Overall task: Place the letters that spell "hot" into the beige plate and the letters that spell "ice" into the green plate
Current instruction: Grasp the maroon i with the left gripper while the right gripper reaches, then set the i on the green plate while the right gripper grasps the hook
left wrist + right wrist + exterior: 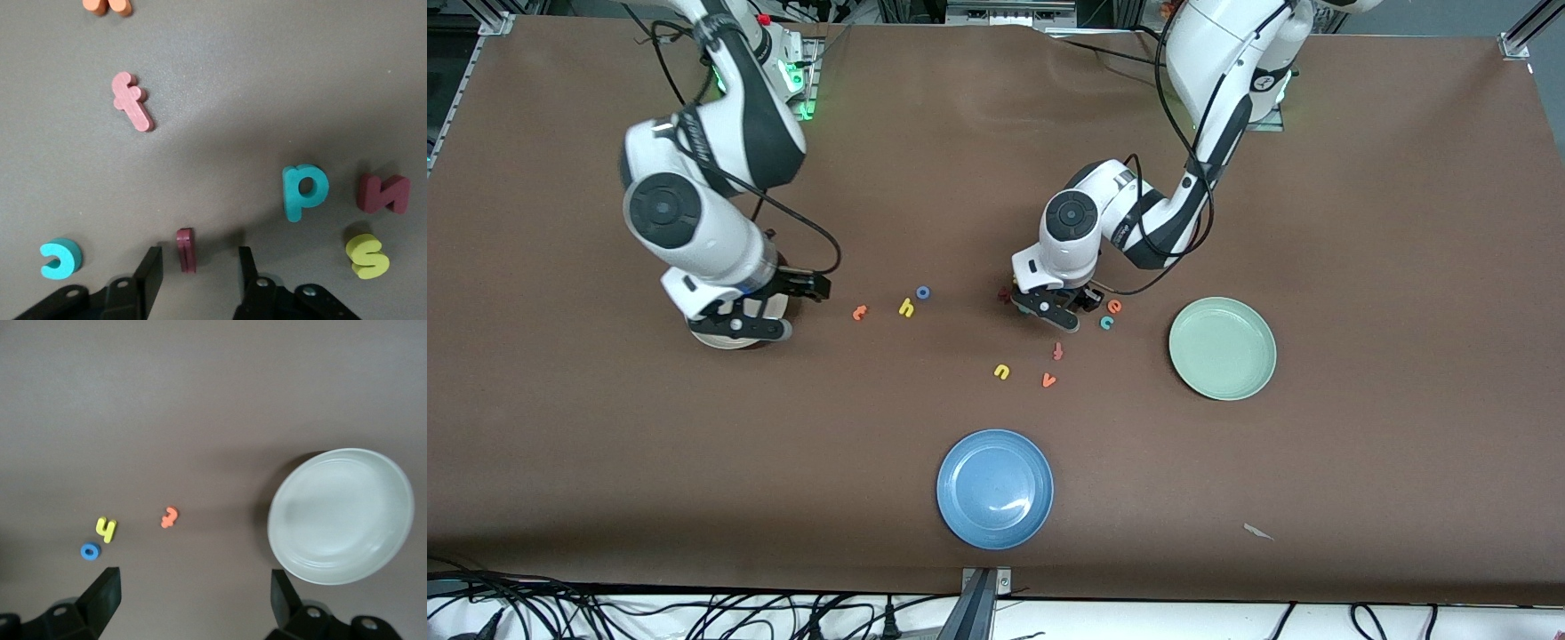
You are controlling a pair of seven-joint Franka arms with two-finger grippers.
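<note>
Brown cloth covers the table, and the blue plate serves as landmark, lying nearest the front camera; the green plate sits farther from the camera than the blue plate and toward the left arm's end; the beige plate lies farther than the blue plate toward the right arm's end, largely hidden in the front view under the right gripper, which hangs over it with fingers spread wide and empty, that arm moving; the orange "t", yellow "h" and blue "o" lie in a loose row farther from the camera than the blue plate, between the two arms; the left gripper is down at the table, farther than the blue plate, its fingers part-way apart on either side of the dark red "i", with a gap showing at each side, so no clamp is seen; the teal "c" and orange "e" lie just beside that gripper, toward the green plate; the pink "f", teal "p", dark red "n" and lime "s" lie nearby on the cloth.
</note>
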